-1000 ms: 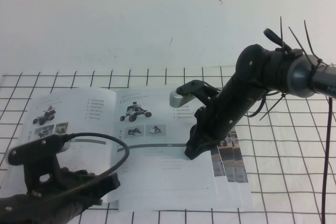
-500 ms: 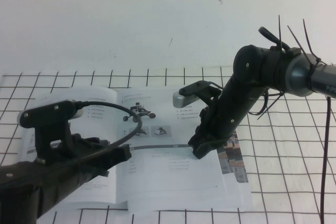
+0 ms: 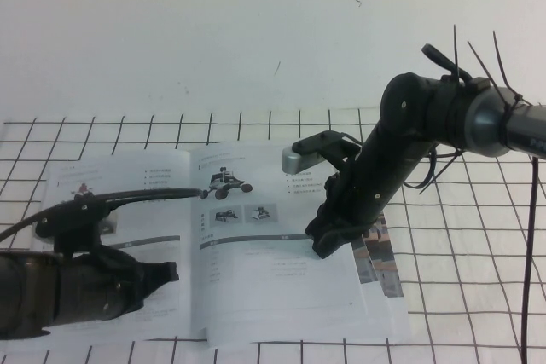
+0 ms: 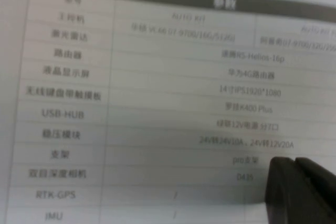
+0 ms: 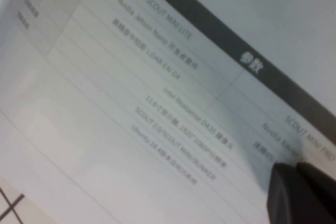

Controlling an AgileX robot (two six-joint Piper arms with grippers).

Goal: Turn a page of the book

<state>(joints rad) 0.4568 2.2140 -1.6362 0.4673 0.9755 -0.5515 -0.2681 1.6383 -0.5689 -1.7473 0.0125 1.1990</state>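
Note:
The book (image 3: 256, 296) lies open on the grid-marked table, with white pages of text and small vehicle photos. My right gripper (image 3: 328, 245) is shut, its tips down on the right-hand page near that page's dark band; it also shows in the right wrist view (image 5: 297, 192) over the page's text table (image 5: 173, 98). My left gripper (image 3: 167, 273) is shut and low over the left-hand page; it shows in the left wrist view (image 4: 295, 187) above a spec table (image 4: 157, 103). Only a strip of lower printed pages (image 3: 373, 255) peeks out at the book's right edge. The red-and-white checkered page cannot be made out.
The table top (image 3: 461, 236) is white with a black grid. A plain white wall (image 3: 213, 31) stands behind it. My right arm's cables and zip ties (image 3: 478, 66) stick up at the right. A black cable (image 3: 153, 196) runs from my left arm across the left page.
My left arm swung up over the left page, then dropped low with its gripper pointing right. My right gripper slid slightly right on the page, then held still.

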